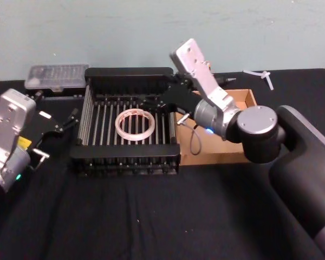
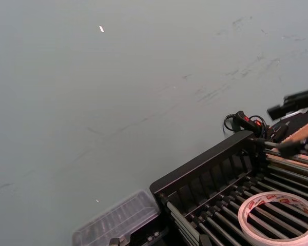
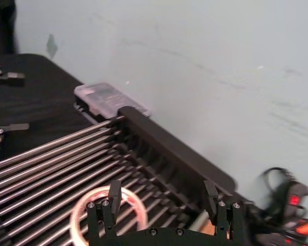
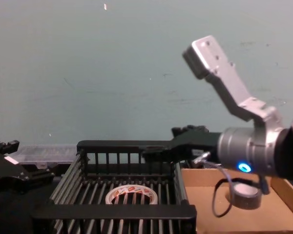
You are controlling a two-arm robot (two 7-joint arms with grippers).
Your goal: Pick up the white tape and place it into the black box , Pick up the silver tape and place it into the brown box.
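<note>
I log the brown box (image 1: 244, 100): near half hidden behind my right arm. Silver tape (image 4: 247, 194): partly covered by a cable (image 4: 217, 195). White tape (image 2: 277, 218): cut by the left wrist view's edge.

pale blue-green wall (image 4: 88, 73), black table (image 1: 179, 216)

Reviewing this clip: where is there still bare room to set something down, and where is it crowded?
Bare black table runs in front of the black box. Inside it, bars left of the white tape are free. The brown box has open floor left of the silver tape. Crowded: the right gripper, open, over the crate's right rear; the left gripper beside its left wall.
</note>
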